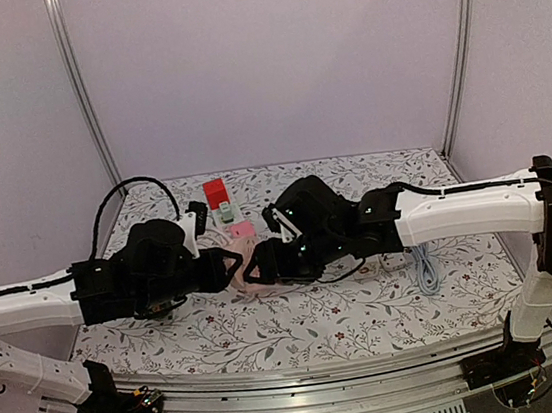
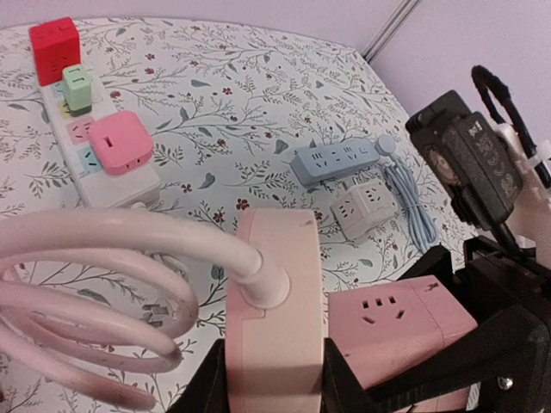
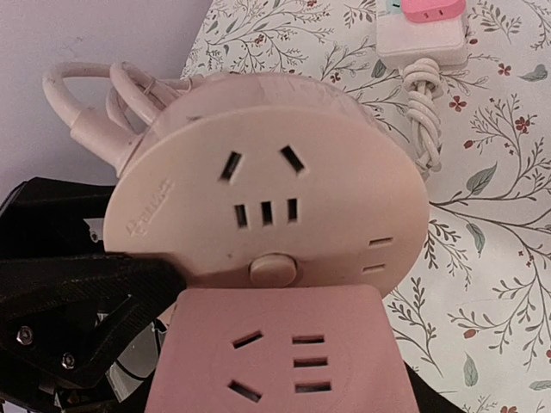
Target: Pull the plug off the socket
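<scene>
mid-table, both arms meet over the floral cloth (image 2: 241, 95).

left gripper (image 1: 227, 269): pressed onto the socket (image 2: 275, 301), a round pale-pink disc. left wrist view shows the disc edge-on, one black finger against each flat face. disc is lifted off the cloth, upright.

cord (image 2: 95, 284): pale pink, thick, leaves the disc's rim and loops in loose coils on the left side of that view.

right gripper (image 1: 269, 262): pinching the plug (image 2: 400, 323), a pink cube with outlets on its faces. black fingers run below and behind the cube in the left wrist view. in its own wrist view the cube fills the bottom centre and hides most of the fingers.

plug vs socket: cube sits flush against one flat face of the disc, low on that face. no gap shows between them in either wrist view (prongs hidden, so cannot tell how deep they sit). the disc's open face shows several outlet slots and a round button just above the cube.

far side of the table: white strip (image 2: 129, 185) lying flat, carrying a red cube (image 2: 53, 47), a green cube (image 2: 77, 86) and a pink adapter (image 2: 120, 142) in a row. to the right, well apart from it, a blue-grey strip (image 2: 336, 159) with its grey cable (image 2: 413, 206) bundled alongside. a white cube adapter (image 2: 362, 211) sits just beside the blue-grey strip, near side.
</scene>
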You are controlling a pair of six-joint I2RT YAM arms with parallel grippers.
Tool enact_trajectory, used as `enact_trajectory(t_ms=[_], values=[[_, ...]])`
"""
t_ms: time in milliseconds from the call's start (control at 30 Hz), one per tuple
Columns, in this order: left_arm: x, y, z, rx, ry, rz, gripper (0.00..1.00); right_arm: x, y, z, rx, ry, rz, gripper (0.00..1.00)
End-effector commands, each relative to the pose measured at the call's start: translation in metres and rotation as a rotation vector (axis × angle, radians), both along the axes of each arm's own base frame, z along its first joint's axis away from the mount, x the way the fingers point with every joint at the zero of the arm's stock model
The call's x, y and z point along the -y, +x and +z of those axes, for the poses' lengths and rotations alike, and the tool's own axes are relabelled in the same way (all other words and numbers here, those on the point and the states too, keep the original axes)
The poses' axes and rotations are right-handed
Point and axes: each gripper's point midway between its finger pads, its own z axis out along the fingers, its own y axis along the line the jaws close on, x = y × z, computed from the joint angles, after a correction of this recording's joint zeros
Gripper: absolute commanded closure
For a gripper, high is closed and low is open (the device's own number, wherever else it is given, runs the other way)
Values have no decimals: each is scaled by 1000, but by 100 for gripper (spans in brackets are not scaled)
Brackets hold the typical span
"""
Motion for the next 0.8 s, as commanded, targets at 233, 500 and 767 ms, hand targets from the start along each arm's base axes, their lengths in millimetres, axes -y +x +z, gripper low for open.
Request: enact_trajectory(t_ms=[233,500,767], values=[[-1,-11,-4,2,116,-30,100,27,40,2,72,-63,-180,74],[-3,-11,3,-32,8,-32,100,30,38,15,125,-13,-141,74],[-9,-14,9,-48,-90,-64,100,48,42,22,98,87,-108,74]])
